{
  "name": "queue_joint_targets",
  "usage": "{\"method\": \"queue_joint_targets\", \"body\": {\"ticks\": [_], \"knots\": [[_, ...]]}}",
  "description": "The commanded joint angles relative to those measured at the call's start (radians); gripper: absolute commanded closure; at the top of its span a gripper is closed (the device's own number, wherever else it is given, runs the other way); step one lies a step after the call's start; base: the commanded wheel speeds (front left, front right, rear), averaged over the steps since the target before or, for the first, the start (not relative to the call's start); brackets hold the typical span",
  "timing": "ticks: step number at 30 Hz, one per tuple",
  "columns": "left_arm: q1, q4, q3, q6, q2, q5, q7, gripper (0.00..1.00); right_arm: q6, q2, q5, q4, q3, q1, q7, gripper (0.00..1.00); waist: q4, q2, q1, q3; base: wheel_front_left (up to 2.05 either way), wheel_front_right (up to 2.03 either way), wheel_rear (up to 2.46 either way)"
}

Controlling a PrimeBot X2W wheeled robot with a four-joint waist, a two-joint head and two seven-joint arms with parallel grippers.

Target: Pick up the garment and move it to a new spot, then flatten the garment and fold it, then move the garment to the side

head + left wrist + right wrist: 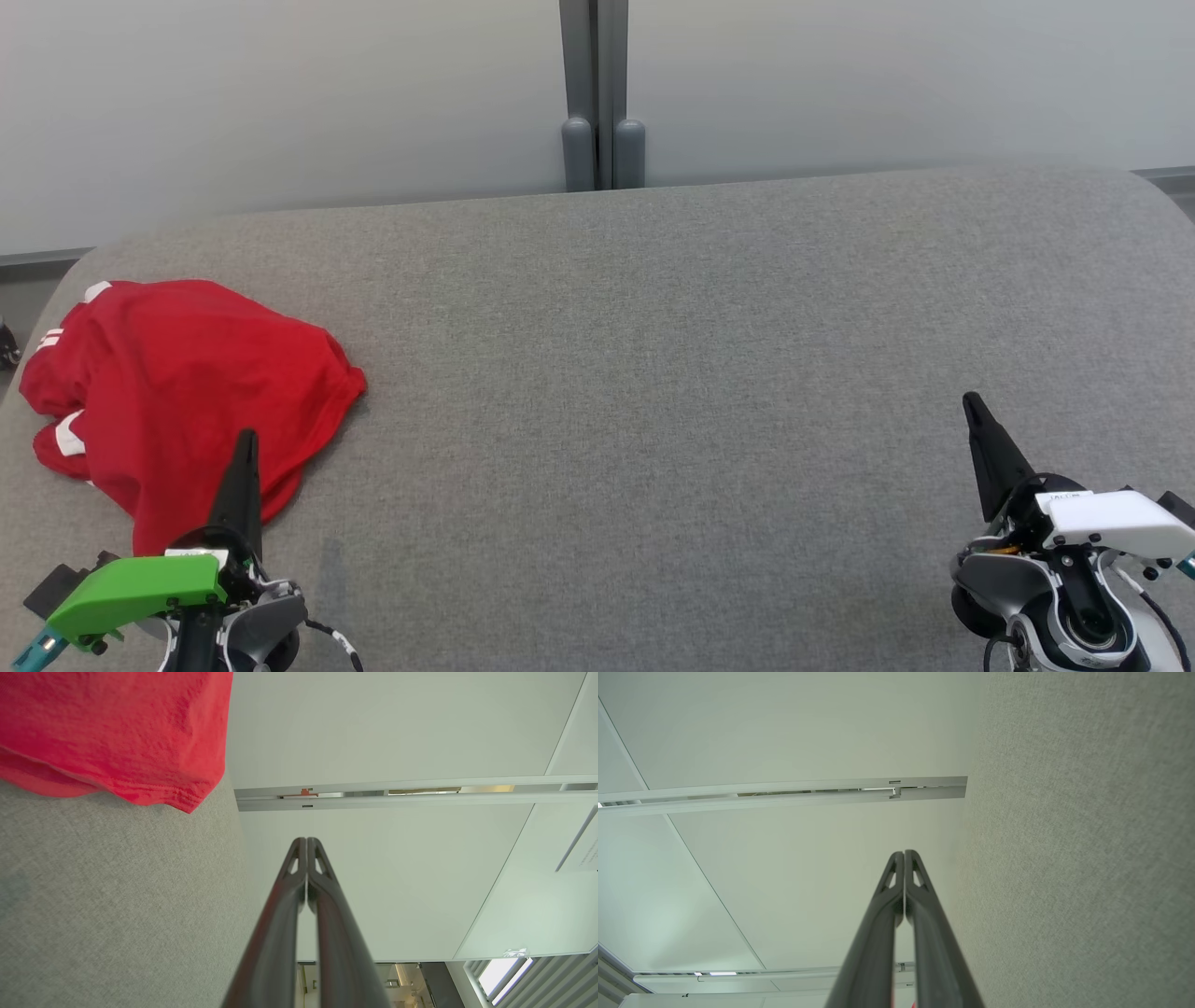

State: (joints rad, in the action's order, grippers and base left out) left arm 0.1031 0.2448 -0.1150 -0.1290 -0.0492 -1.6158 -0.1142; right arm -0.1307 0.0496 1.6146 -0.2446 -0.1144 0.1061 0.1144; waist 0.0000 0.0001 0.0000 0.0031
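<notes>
A crumpled red garment [177, 383] lies at the left end of a grey table [672, 392]. The left gripper [246, 446], jaws pressed together and holding nothing, overlaps its near edge, perhaps above it rather than touching. Far right, the right gripper [973, 406], likewise closed and empty, sits well apart from the cloth.

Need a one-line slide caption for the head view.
Crumpled red shirt at the left end of the grey surface; left claw and right claw shut, empty.
</notes>
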Motion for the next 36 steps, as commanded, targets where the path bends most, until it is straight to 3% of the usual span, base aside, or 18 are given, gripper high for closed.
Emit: {"method": "queue_joint_targets", "body": {"ticks": [1,36], "knots": [[0.012,0.0,-0.001,-0.005,-0.003,0.006,-0.002,1.0,0.0,0.001,-0.004,-0.001,0.0,0.005,0.002,1.0,0.0,-0.0001,0.0,0.0,0.0,0.0,0.0],[0.012,0.001,-0.001,-0.005,-0.003,0.006,-0.002,1.0,0.0,0.001,-0.004,-0.001,0.0,0.005,0.002,1.0,0.0,-0.0001,0.0,0.0,0.0,0.0,0.0]]}}
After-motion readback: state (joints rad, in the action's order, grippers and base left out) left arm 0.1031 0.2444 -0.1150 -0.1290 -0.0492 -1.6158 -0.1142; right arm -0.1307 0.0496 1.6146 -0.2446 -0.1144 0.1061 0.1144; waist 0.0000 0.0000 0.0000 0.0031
